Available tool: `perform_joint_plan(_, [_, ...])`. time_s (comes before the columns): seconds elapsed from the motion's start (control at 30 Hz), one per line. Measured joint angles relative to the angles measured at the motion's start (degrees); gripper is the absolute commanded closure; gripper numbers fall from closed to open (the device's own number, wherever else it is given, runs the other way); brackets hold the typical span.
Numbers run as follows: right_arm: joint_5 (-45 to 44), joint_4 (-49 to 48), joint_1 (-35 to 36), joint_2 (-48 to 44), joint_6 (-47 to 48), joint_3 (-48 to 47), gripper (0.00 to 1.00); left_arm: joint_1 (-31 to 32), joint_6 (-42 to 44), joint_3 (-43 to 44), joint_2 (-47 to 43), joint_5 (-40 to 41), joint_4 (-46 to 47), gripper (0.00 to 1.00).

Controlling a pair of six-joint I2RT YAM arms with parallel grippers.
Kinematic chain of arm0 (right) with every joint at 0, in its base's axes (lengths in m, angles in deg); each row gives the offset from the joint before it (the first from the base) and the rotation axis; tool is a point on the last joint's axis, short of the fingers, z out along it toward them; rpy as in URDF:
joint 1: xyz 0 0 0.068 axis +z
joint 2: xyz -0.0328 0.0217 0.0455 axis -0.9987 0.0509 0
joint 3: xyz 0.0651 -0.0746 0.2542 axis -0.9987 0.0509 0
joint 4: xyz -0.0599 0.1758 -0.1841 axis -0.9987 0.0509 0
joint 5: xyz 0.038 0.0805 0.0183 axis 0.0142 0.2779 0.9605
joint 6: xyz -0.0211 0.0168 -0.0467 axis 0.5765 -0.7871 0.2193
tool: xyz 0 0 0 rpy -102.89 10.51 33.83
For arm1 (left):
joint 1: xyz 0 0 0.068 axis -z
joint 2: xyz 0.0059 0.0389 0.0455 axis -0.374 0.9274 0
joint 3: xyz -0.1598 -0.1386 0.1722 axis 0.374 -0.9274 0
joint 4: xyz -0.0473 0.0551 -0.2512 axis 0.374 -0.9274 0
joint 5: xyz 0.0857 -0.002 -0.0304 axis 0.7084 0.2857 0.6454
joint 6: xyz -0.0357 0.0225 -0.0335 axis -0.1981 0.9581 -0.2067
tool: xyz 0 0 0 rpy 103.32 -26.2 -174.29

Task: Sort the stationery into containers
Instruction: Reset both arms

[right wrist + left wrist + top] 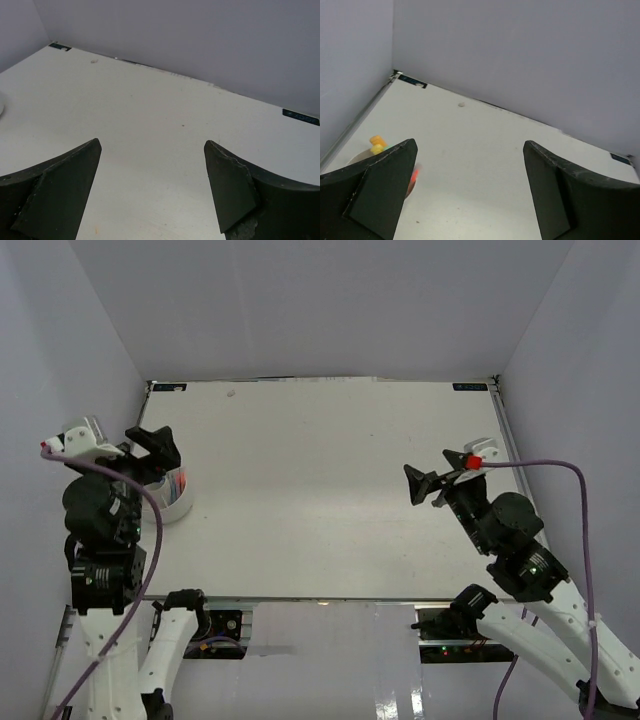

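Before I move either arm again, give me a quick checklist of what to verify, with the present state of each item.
1. Left gripper open, nothing between its fingers: ok.
2. Right gripper open and empty: ok.
3. White dish standing on the table, below the left gripper: ok.
4. Stationery in the dish: yellow and orange pieces show inside; whether each is in its proper compartment: cannot tell.
5. Stationery lying outside the dish: none in view: ok.
6. Arms well apart, one at each side of the table: ok.
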Motion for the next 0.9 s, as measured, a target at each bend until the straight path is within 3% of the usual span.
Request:
perform_joint_plan(0.2, [-6.0,5.6,0.0,-9.2,1.9,-1.4,0.1,6.9,-0.1,3.9,-10.8,-5.2,-10.6,0.02])
perform_joint_plan(0.47, [-10.5,8.9,0.0,-21.0,4.4,2.6,0.1,14.8,-2.5,2.9,-20.8,-1.3,-21.2,0.02])
perform_joint_plan(0.9, [-13.1,10.7,0.0,-27.1,4.7,7.7,0.1,18.0,-5.2,-0.7,-29.0,3.4,-30.3,0.02])
